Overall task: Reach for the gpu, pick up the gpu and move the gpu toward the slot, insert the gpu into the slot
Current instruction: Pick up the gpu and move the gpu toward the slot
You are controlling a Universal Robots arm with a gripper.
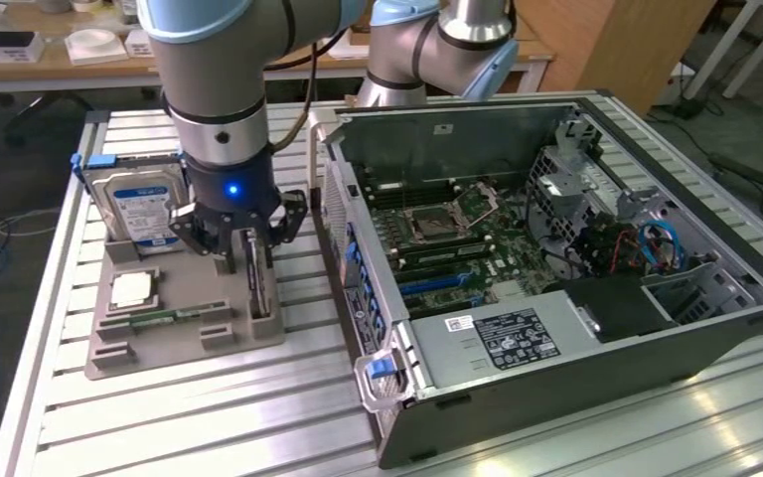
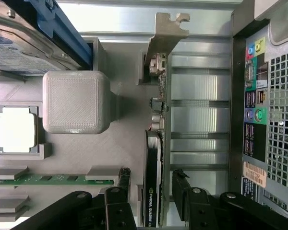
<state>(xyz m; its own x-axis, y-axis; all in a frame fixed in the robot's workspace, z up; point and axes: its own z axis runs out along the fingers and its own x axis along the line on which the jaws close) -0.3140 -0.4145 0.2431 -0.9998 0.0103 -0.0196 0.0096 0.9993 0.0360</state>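
Your claw (image 2: 151, 174) hangs released astride the gpu (image 2: 152, 153). It stands edge-up in the holder (image 1: 156, 350), which probably leaves both faces reachable.

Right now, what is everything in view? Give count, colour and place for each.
gpu: one, dark with a silver bracket, on edge in the holder
holder: one, grey, on the table, exterior view's left
hard drive: one, silver with a blue label, upright in the holder
processor: one, silver, in a holder pocket
memory stick: one, green, in the holder
computer case: one, dark, open, exterior view's right
motherboard: one, green, inside the case
expansion slots: a few, blue, on the motherboard
table: one, silver, slatted
gripper: one, black, open, astride the gpu
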